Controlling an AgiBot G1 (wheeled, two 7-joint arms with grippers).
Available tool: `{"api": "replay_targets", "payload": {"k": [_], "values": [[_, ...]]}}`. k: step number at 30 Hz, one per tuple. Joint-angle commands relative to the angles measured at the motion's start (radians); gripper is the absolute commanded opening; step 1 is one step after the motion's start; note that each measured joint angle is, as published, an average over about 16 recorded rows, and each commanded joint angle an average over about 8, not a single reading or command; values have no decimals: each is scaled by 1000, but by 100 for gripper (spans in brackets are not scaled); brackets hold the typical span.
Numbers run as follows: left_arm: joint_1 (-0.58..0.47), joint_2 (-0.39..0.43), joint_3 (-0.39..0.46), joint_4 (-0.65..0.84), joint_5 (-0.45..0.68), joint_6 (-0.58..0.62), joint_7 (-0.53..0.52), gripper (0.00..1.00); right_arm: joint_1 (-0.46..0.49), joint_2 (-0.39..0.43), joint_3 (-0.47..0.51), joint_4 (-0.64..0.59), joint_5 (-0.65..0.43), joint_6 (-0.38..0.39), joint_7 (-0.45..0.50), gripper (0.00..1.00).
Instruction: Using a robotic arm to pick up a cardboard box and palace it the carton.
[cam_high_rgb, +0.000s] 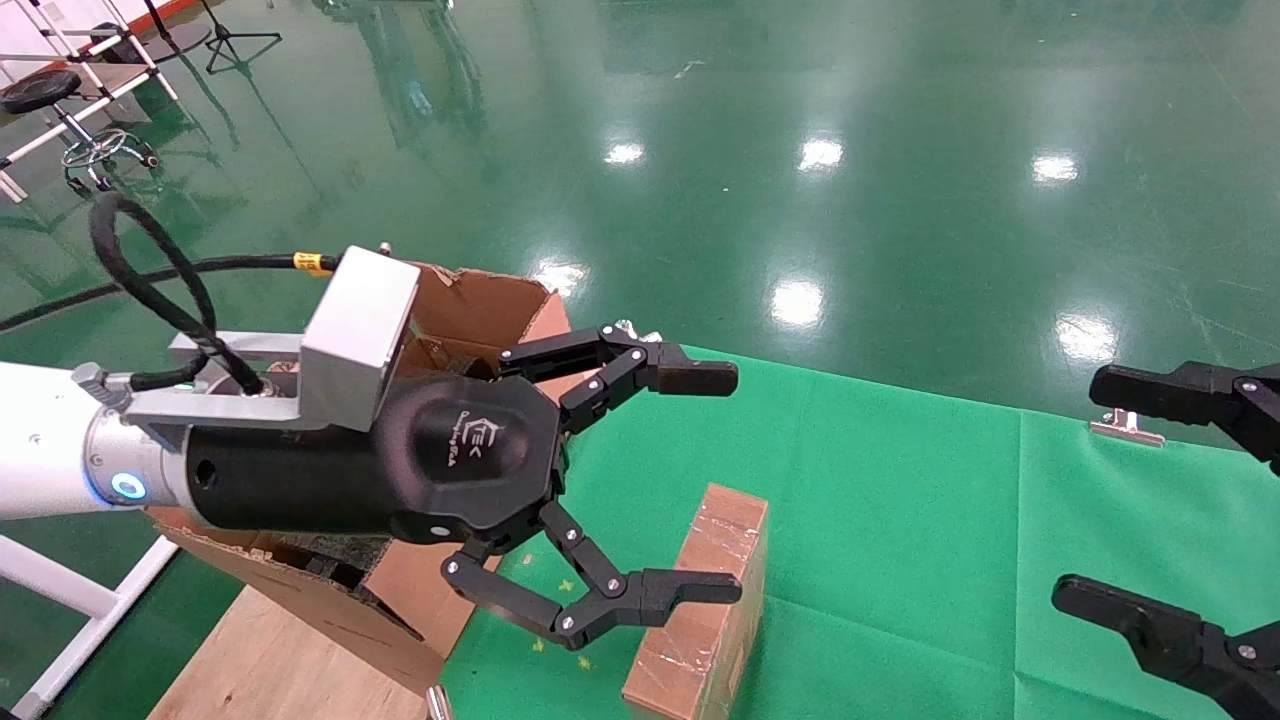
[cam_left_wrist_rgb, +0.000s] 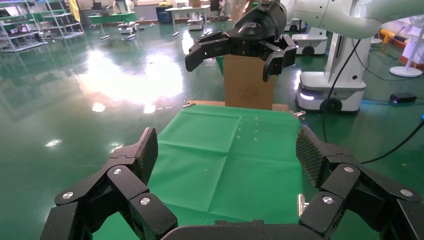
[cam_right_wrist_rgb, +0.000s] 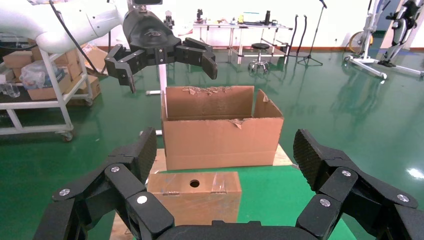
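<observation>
Left gripper spread wide at frame center, arm reaching in from left; right gripper open at right edge.

My left claw: matt black plastic. Cardboard box: brown card, glossy tape. Carton: rough torn corrugated rims. Bench: green cloth. Floor: glossy.
</observation>
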Motion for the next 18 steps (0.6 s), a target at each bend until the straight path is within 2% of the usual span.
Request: {"api": "replay_targets", "payload": {"k": [1,18], "values": [[0,0,0,0,0,0,0,100,0,0,0,0,0,0,0,100],[0,0,0,0,0,0,0,100,0,0,0,0,0,0,0,100]]}}
